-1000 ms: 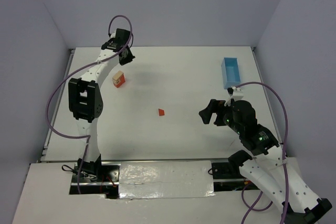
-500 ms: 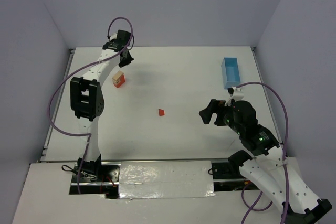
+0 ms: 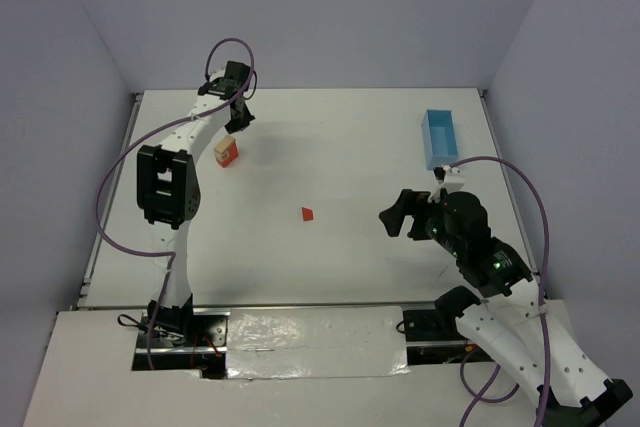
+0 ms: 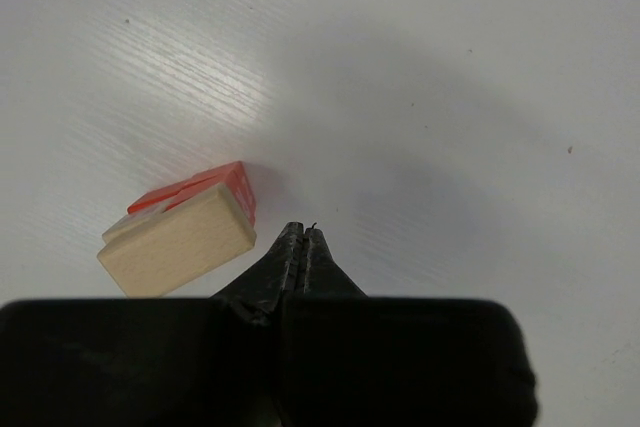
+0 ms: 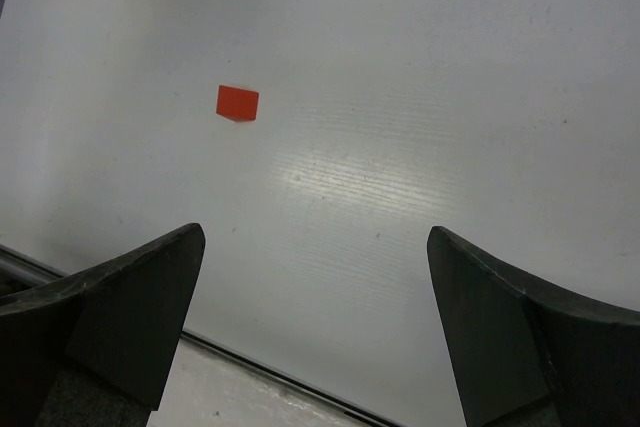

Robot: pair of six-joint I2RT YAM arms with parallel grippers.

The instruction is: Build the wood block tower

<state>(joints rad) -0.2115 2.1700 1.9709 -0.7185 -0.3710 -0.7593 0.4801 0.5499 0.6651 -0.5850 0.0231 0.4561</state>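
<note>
Wood block tower (image 4: 185, 232) sits on the far left part of the white table (image 3: 340, 257), a short stack with 1 tan slab lying on top of red-orange blocks. The left gripper (image 4: 303, 238) hangs just beside the stack on its far right side, jaws pressed together and holding nothing. 1 loose red-orange block (image 3: 308, 214) lies alone near the table's middle, well apart from the stack. The right gripper (image 5: 312, 239) hovers over the near right area, jaws spread wide and empty. A light blue box (image 3: 439, 139) rests at the far right.
</note>
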